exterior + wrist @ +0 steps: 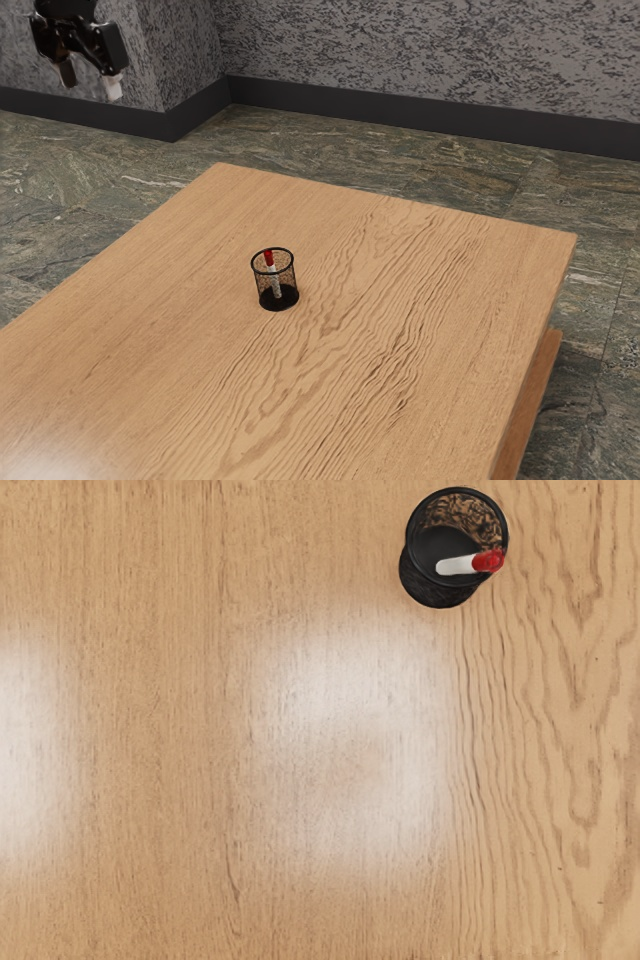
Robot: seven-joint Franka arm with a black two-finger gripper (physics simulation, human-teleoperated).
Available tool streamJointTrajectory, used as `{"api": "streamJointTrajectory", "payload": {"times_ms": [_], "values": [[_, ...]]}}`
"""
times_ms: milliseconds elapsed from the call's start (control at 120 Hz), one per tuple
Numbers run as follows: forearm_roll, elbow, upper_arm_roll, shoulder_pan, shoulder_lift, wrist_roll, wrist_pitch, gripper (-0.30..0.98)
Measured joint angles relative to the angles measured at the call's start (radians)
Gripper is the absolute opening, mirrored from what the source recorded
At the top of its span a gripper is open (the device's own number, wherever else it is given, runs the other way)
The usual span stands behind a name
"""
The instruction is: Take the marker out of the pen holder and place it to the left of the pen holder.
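High at the exterior view's upper left, my gripper (90,82) hangs with its two fingers apart and nothing between them, well away from the pen holder. The black mesh pen holder (278,297) stands upright on the wooden table. Inside it leans a white marker (275,275), its red cap up near the rim. In the wrist view, the pen holder (435,545) is seen from above, with the marker (458,566) slanting inside and its red end at the rim.
The wooden table top (380,330) has bare wood around the pen holder. Its far edge and corner border a stone-patterned floor (400,165), with a dark baseboard (420,116) and speckled wall behind.
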Motion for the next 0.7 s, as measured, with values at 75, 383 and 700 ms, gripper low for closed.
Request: {"api": "streamJointTrajectory", "payload": {"times_ms": [75,383,700], "values": [[0.005,0.001,-0.006,-0.202,0.007,-0.014,-0.013,0.68],[0.085,-0.667,0.007,-0.090,-0.021,-0.098,0.389,0.68],[-0.031,-0.807,0.000,-0.129,0.046,-0.371,0.891,0.69]]}}
